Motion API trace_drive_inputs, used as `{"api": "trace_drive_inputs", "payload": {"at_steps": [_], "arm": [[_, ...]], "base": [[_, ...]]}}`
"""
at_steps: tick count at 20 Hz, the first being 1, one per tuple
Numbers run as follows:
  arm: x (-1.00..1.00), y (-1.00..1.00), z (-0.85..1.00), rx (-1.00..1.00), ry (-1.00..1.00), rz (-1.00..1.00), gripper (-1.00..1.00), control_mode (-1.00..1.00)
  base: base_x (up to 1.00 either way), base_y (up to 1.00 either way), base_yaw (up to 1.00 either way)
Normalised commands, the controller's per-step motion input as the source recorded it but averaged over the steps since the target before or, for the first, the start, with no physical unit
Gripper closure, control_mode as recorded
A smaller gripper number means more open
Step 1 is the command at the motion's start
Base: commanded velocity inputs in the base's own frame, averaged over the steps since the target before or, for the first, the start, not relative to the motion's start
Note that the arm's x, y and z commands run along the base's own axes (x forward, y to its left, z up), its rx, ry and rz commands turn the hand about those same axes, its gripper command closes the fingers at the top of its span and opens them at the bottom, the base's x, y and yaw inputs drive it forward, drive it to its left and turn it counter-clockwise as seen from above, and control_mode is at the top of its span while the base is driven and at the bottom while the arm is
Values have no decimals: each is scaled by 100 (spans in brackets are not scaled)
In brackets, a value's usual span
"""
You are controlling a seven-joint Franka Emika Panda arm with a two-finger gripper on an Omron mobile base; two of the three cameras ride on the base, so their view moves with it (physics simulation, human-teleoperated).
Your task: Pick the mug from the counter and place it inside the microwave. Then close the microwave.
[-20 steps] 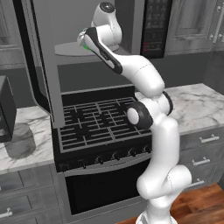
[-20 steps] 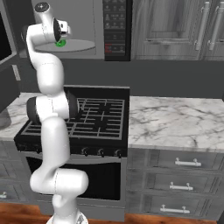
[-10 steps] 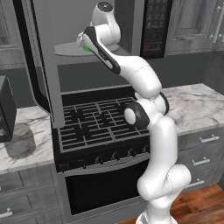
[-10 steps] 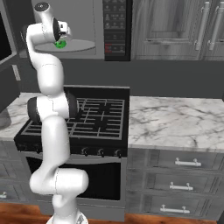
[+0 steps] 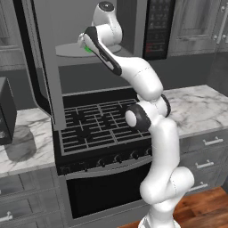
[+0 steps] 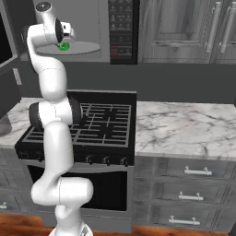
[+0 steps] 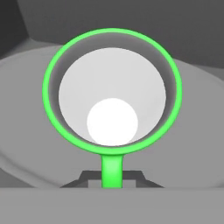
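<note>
1. Nearest to you, the hand view looks straight down into the mug [image 7: 112, 92]: a bright green rim, a whitish inside, and its green handle pointing toward the bottom edge, where the gripper [image 7: 112, 178] is clenched on it between the dark finger tips.
2. Under the mug you see the round grey turntable [image 7: 192, 113] of the microwave [image 5: 111, 26]; whether the mug's base touches it or hangs just above, you cannot tell.
3. Next, from the left base view, the white arm rises from the lower right, bends over the stove [image 5: 98, 124], and reaches up into the open grey cavity; a sliver of green shows at the gripper [image 5: 87, 48].
4. Out to the left, the microwave's black glass door [image 5: 38, 62] stands swung wide open.
5. Below it, a grey marbled jar [image 5: 20, 144] sits on the counter [image 5: 26, 151] left of the stove, beside a dark box [image 5: 6, 111].
6. From the right base view, the mug [image 6: 63, 46] shows green beside the wrist, inside the cavity.
7. Farther back, the black button panel [image 6: 122, 30] carries rows of small keys and red marks, too blurred for you to read; no brand name is legible anywhere.
</note>
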Motion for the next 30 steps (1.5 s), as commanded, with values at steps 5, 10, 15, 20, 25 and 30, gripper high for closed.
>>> {"api": "trace_drive_inputs", "payload": {"at_steps": [5,10,15,20,25,30], "arm": [[0,0,0,0,0,0,-100,-100],[0,0,0,0,0,0,-100,-100],[-8,0,0,0,0,0,-100,-100],[-74,-22,4,0,-3,0,-100,-100],[-95,-35,-1,1,-5,0,-100,-100],[-98,-34,-31,2,-9,0,-100,-100]], "base": [[0,0,0],[0,0,0],[0,0,0],[0,0,0],[0,0,0],[0,0,0]]}}
